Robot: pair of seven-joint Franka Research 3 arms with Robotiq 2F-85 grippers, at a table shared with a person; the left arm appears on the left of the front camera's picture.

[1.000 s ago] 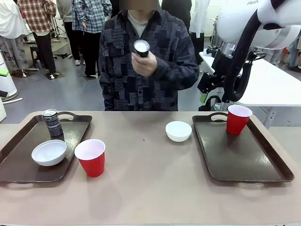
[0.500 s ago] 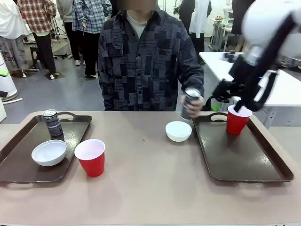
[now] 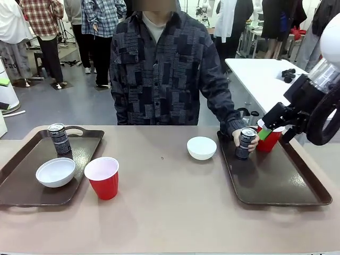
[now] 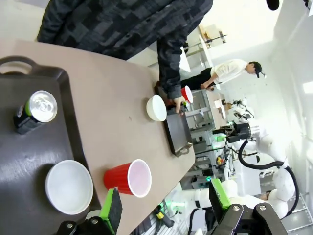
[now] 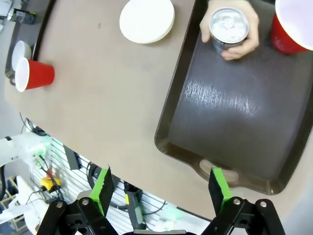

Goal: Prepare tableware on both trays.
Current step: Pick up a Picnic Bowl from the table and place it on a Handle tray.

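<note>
The dark can [image 3: 245,147] is down at the far-left corner of the right tray [image 3: 276,183] now, with the person's hand [image 3: 254,142] wrapped round it. Can't tell if its base is fully on the tray. A second ago that same can was up at the person's chest, and half a second ago it was coming down just outside the tray's corner.

Right beside it is the red cup [image 3: 273,142], same spot as before at the tray's far edge, close to the can and the hand. The right end effector [image 5: 160,188] has swung too. Earlier it hung above and behind the cup, now it's off to the cup's right in the front view. Its jaws are spread wide with nothing in them, and it looks down on the tray from above.

Room-wise, the near part of that tray is bare. The white bowl [image 3: 202,147] hasn't moved. It sits on the surface [image 3: 170,212] just left of the tray's rim, not on it. The middle of the surface is open.

Over on the left tray [image 3: 21,194] nothing's changed. The other can [image 3: 59,138] is upright at the far side and another bowl [image 3: 55,171] sits nearer. A second red cup [image 3: 103,177] stands on the surface just off the tray's right rim. The left end effector [image 4: 165,201] hangs above that side, released and holding nothing.
</note>
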